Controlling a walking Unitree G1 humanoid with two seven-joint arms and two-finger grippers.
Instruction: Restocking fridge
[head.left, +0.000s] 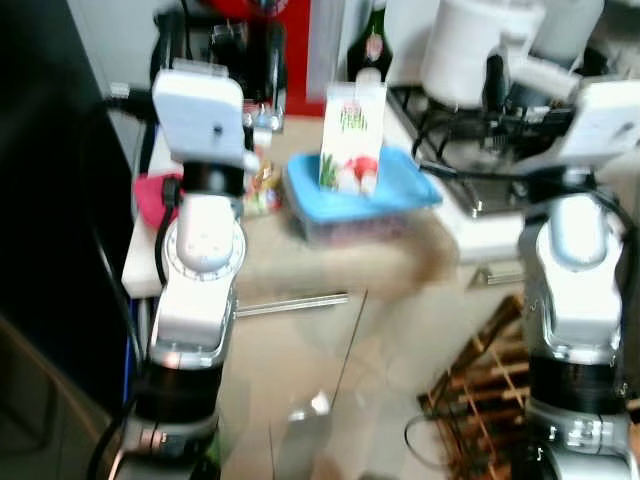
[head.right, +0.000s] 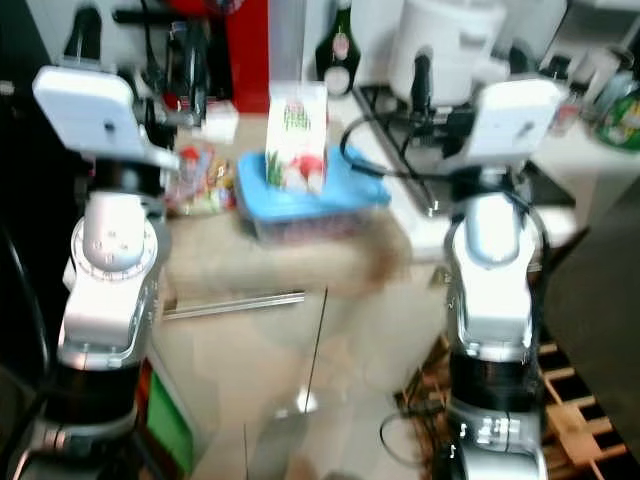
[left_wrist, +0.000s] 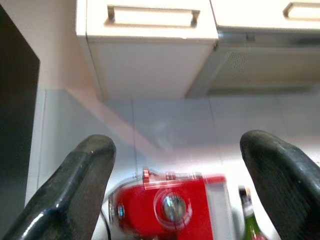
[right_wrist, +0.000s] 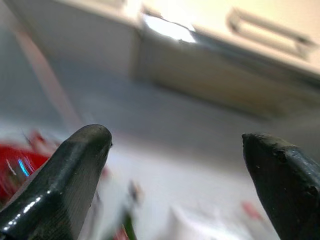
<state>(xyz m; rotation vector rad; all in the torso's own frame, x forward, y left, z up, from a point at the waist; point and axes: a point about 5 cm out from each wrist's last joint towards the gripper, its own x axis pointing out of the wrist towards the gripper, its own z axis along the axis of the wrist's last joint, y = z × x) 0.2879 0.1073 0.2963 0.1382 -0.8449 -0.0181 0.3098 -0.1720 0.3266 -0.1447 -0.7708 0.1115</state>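
We see the juice carton standing upright on the blue lid of a clear container near the counter edge. Left gripper and right gripper gape wide, gripping nothing.

The carton is white with green lettering near its top and red-and-green fruit artwork lower down. The container under it is light blue over a clear base, near the countertop's front edge. The countertop is beige with a faint mottled pattern. A red appliance with a chrome dial stands at the counter's back edge, against a pale grey wall. A dark green bottle carries a white label. The pot on the stove is white. A pink item lies at the counter's left edge. Both arms are silver and white; the fingers are glossy black. Upper cabinets are cream.
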